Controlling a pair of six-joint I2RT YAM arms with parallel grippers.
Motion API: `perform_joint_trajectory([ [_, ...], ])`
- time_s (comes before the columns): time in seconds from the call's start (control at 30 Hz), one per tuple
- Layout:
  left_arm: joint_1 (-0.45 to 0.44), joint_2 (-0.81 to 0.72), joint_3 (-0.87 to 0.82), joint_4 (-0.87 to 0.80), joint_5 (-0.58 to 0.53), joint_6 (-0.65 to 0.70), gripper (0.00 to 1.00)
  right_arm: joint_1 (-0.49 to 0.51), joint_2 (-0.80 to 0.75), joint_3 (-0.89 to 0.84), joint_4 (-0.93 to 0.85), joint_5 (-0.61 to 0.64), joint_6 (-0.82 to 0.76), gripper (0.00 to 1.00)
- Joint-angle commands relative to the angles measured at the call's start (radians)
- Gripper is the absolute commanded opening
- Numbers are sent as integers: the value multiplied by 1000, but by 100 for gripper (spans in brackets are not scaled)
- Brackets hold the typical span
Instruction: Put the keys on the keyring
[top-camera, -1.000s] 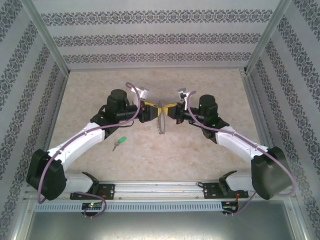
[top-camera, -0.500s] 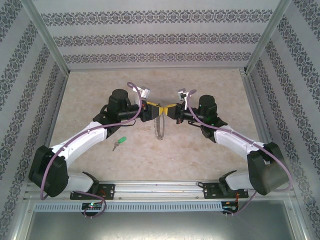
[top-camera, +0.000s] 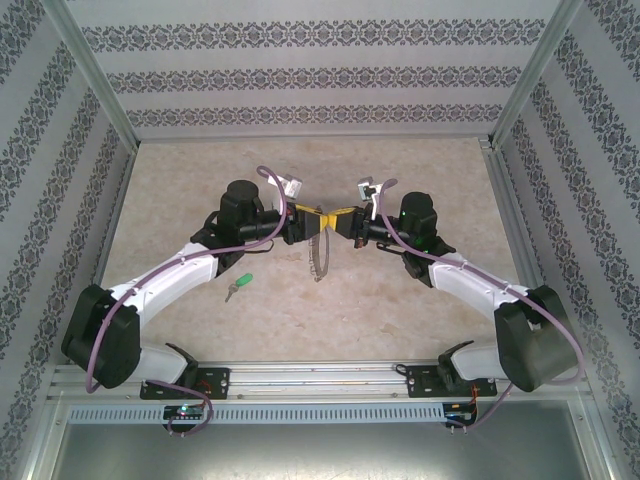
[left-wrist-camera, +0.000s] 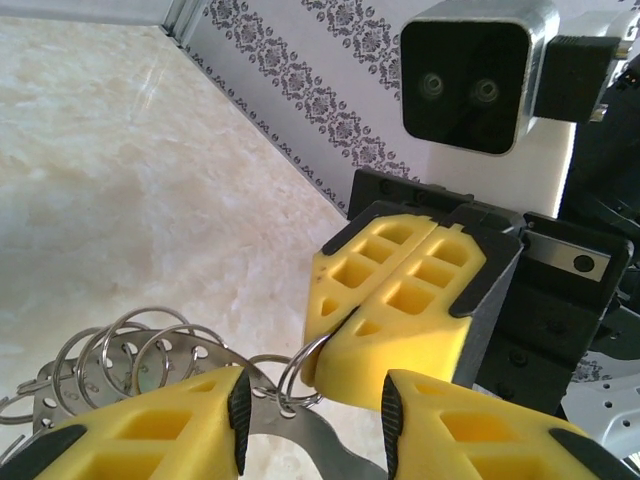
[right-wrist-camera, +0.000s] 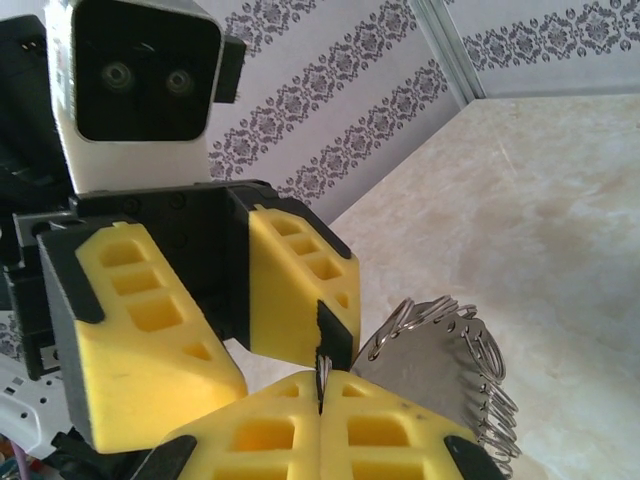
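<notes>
The keyring (top-camera: 320, 258) hangs between my two grippers over the middle of the table. It is a grey metal plate (right-wrist-camera: 430, 370) with several small split rings along its rim. My left gripper (left-wrist-camera: 315, 400) has its pads on either side of the plate (left-wrist-camera: 300, 445) but does not grip it. My right gripper (right-wrist-camera: 320, 385) is shut on one small split ring (left-wrist-camera: 300, 365) at the plate's edge. In the top view the left gripper (top-camera: 318, 216) and right gripper (top-camera: 335, 216) meet tip to tip. The green-headed key (top-camera: 240, 283) lies on the table under the left forearm, apart from both grippers.
The marble-patterned table (top-camera: 400, 320) is closed in by patterned walls at the left (top-camera: 60, 200), back (top-camera: 320, 80) and right (top-camera: 580, 200). A metal rail (top-camera: 320, 375) with the arm bases runs along the near edge.
The hanging keyring has turned from a tilted loop to nearly edge-on. The left arm's elbow has shifted slightly right. The right gripper stays shut on the ring, and the key has not moved.
</notes>
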Motion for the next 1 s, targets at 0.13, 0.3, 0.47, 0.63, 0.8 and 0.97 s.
perform_joint_trajectory([
  [0.13,14,0,-14,111,44,-35,41,-9,-14,-10,127,-39,46,0],
  [0.3,14,12,-29,207,83,-85,38,-9,7,-10,164,-44,72,0],
  [0.47,13,19,-35,262,113,-119,34,-9,21,-4,173,-44,83,0],
  [0.63,14,-11,-44,250,91,-114,36,-14,24,-6,164,-31,76,0],
  [0.8,15,-72,-69,210,22,-84,45,-53,16,-24,178,-3,101,0],
  [0.97,15,-83,-72,193,-6,-77,46,-57,18,-12,179,-37,114,0],
])
